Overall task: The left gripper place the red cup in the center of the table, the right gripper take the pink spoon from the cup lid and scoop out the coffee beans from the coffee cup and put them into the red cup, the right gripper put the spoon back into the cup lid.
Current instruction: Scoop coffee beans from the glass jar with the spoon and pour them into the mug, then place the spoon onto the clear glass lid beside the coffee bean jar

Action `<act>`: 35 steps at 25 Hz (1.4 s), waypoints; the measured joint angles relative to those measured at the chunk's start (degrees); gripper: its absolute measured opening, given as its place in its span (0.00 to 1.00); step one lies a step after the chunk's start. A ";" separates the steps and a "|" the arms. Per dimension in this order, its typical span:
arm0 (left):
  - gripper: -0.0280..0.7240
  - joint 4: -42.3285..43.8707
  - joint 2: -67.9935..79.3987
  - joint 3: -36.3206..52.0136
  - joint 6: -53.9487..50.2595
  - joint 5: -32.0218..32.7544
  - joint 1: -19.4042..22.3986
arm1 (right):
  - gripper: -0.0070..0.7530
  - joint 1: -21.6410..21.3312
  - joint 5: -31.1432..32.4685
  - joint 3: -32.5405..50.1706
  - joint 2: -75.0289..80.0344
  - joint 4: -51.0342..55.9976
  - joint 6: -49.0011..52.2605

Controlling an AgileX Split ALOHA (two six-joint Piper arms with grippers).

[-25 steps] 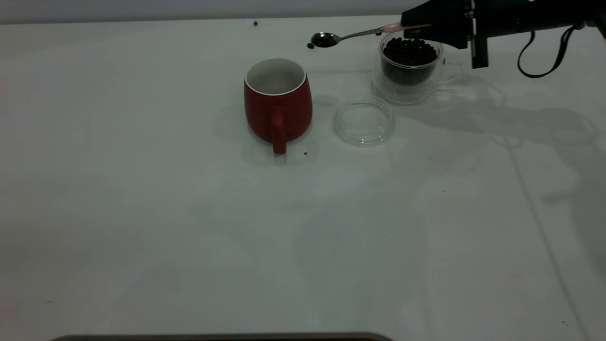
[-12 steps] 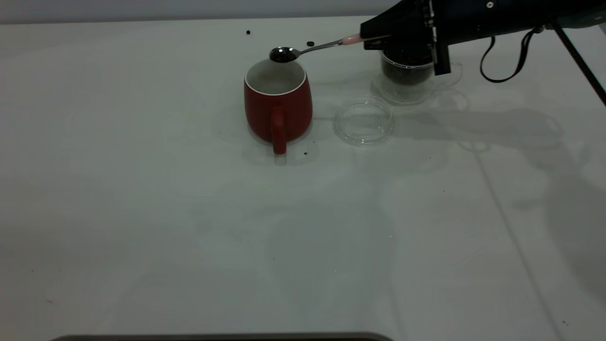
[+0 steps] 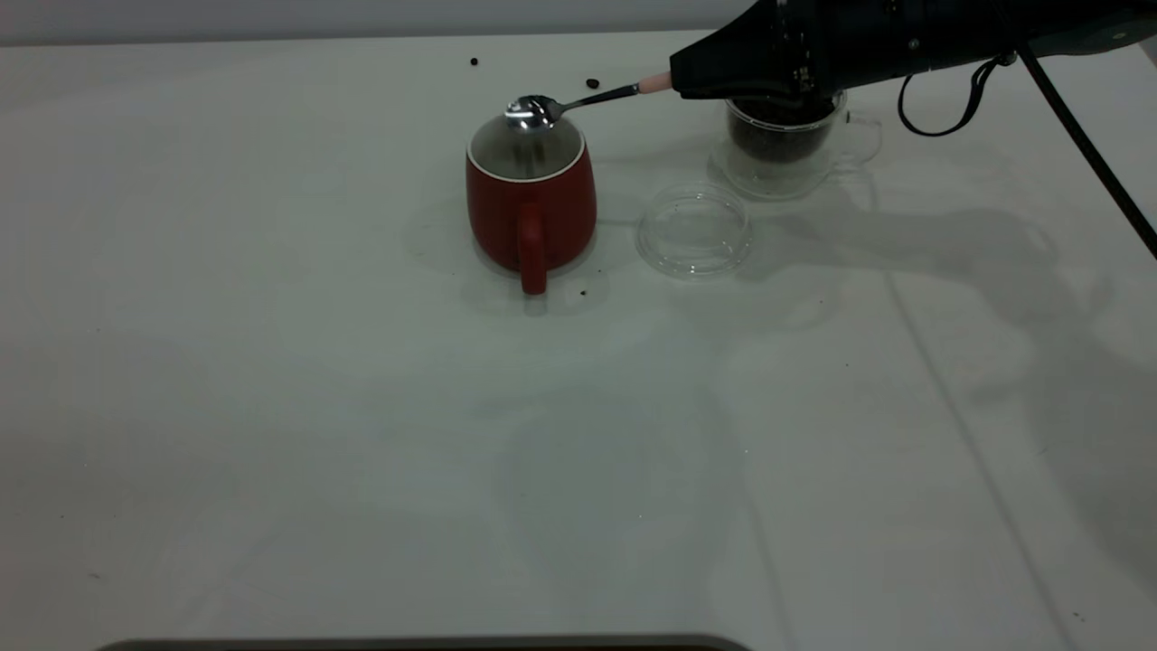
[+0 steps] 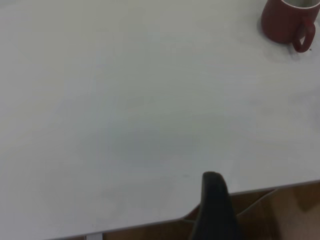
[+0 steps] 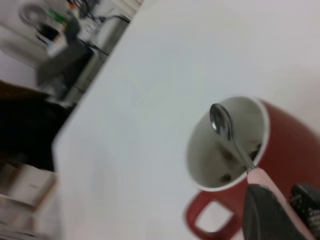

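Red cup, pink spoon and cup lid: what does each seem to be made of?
The red cup looks like glazed ceramic: opaque dark red outside, white inside, thick walls and handle. The pink spoon, held over that cup by the right hand, has a mirror-bright bowl and neck, probably polished metal, and a matte pale pink handle, perhaps plastic or ceramic. The cup lid is see-through, either glass or clear plastic.

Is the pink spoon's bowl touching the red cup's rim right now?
Apart. In the right wrist view the pink spoon hangs over the opening of the red cup, with white interior visible around its bowl.
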 joint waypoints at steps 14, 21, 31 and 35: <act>0.82 0.00 0.00 0.00 -0.05 0.00 0.00 | 0.15 -3.32 0.11 3.24 -10.68 -7.31 20.35; 0.82 0.00 0.00 0.00 -0.05 0.00 0.00 | 0.15 -9.13 -3.19 22.99 -17.03 3.31 18.99; 0.82 0.00 0.00 0.00 -0.05 0.00 0.00 | 0.15 -10.15 -11.67 30.54 -12.57 10.51 17.78; 0.82 0.00 0.00 0.00 -0.05 0.00 0.00 | 0.15 -10.54 -12.02 28.58 -8.82 10.86 17.61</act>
